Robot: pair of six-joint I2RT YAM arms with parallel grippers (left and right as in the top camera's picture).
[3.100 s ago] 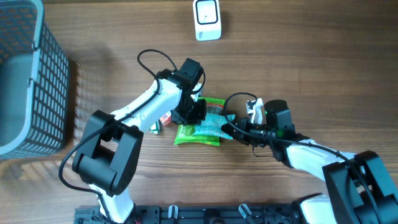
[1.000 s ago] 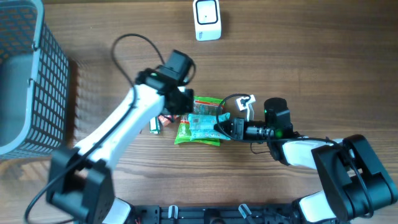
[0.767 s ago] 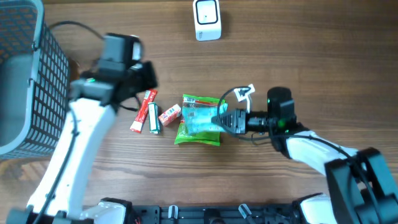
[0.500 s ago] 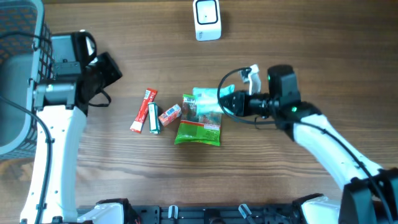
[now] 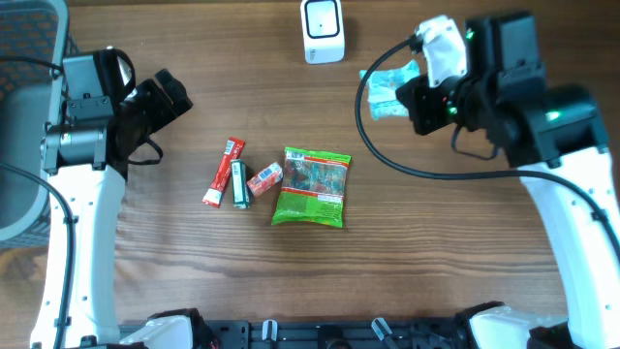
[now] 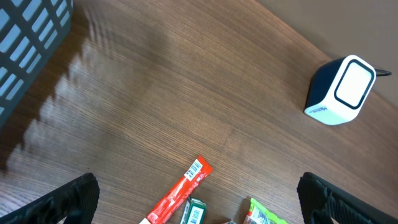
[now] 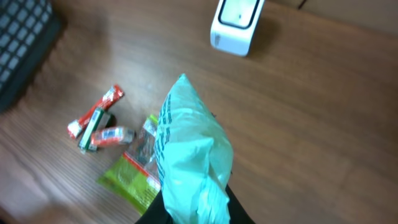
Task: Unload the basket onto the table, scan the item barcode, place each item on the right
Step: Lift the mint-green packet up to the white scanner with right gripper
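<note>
The item, a pale teal packet (image 5: 386, 89) (image 7: 189, 155), hangs above the table in my right gripper (image 5: 415, 99) (image 7: 194, 214), which is shut on its lower end. No barcode shows on the packet in these views. The white scanner (image 5: 323, 31) (image 7: 236, 22) (image 6: 342, 91) stands at the far edge, just left of the held packet in the overhead view. My left gripper (image 5: 167, 103) (image 6: 196, 190) hovers open at the left, with nothing between its fingers (image 6: 73, 198).
On the table's middle lie a red stick pack (image 5: 224, 172) (image 6: 184, 189), a small green box (image 5: 239, 184), a small red packet (image 5: 263, 177) and a green snack bag (image 5: 312, 186) (image 7: 132, 179). A grey mesh basket (image 5: 34, 126) (image 6: 28, 34) stands at the left edge.
My right gripper has lifted the teal packet off the green bag and carried it up and back toward the scanner. My left arm has drawn away to the left and opened.
</note>
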